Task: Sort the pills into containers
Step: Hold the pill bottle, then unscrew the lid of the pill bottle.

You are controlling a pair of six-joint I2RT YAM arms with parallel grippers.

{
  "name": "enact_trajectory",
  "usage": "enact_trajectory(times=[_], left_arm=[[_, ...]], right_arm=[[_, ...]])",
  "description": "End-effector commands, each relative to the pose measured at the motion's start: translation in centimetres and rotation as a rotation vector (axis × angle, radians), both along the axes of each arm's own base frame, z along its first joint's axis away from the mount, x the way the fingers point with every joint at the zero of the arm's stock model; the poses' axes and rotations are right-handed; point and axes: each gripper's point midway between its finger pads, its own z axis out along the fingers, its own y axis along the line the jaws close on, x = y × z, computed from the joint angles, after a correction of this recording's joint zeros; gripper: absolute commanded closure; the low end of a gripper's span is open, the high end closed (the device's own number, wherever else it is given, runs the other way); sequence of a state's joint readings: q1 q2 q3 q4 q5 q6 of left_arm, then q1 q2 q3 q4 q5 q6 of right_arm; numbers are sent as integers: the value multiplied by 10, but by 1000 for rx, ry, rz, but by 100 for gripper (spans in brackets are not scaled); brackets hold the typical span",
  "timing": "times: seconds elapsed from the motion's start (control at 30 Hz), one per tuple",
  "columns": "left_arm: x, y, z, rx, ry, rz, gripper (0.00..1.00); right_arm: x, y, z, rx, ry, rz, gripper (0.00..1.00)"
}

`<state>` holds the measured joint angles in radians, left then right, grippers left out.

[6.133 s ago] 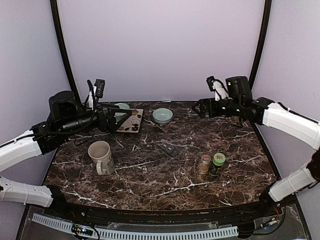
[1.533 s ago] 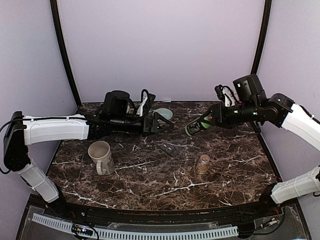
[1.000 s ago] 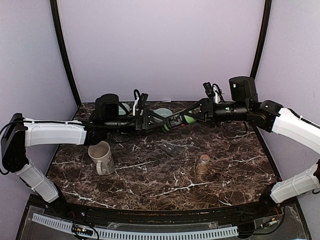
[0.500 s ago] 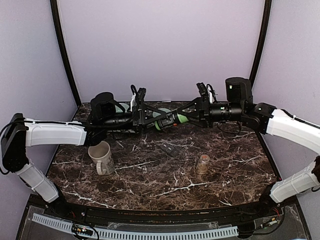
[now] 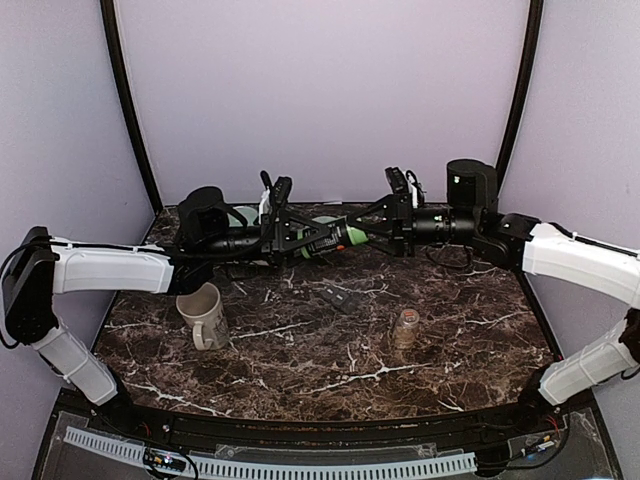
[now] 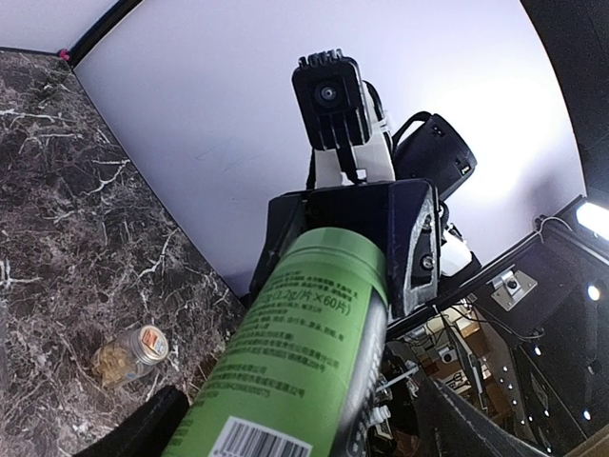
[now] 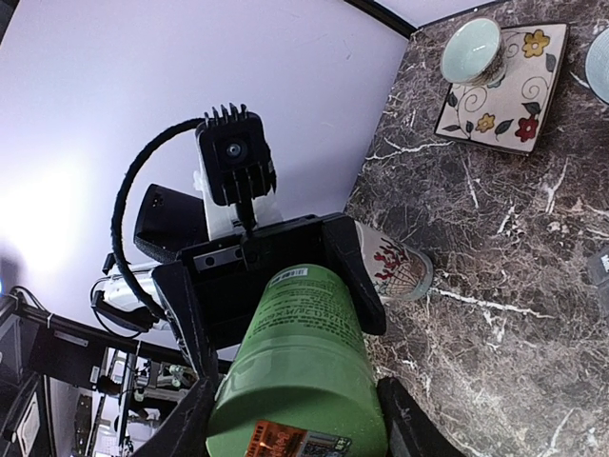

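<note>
A green pill bottle point(image 5: 331, 238) hangs level in the air above the back of the table, between my two grippers. My right gripper point(image 5: 376, 232) is shut on its lid end; in the right wrist view the bottle point(image 7: 303, 367) fills the space between the right gripper's point(image 7: 297, 424) jaws. My left gripper point(image 5: 298, 241) has its jaws open around the bottle's base, and the left wrist view point(image 6: 303, 424) shows a gap beside the bottle point(image 6: 306, 343). A small clear jar of tan pills point(image 5: 407, 327) stands on the table and also shows in the left wrist view point(image 6: 128, 352).
A printed mug point(image 5: 203, 312) stands front left and also shows in the right wrist view point(image 7: 398, 268). A floral plate point(image 7: 519, 100) carries a teal cup point(image 7: 473, 49) at the back left. A dark flat object point(image 5: 343, 298) lies mid-table.
The right gripper carried the green bottle left and up to the left gripper. The bottle's base slid between the left jaws, and both grippers drifted slightly left.
</note>
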<state>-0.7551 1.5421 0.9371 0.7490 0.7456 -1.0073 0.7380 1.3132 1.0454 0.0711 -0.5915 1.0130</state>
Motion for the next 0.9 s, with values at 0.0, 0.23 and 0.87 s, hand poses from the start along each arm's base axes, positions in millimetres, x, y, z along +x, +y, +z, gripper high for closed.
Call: enact_trajectory(times=[0.0, 0.23, 0.87], left_arm=[[-13, 1, 15, -56, -50, -58, 16], [-16, 2, 21, -71, -70, -75, 41], [-18, 19, 38, -117, -84, -128, 87]], right_arm=[[1, 8, 11, 70, -30, 18, 98], [4, 11, 1, 72, -13, 15, 98], [1, 11, -19, -47, -137, 95, 97]])
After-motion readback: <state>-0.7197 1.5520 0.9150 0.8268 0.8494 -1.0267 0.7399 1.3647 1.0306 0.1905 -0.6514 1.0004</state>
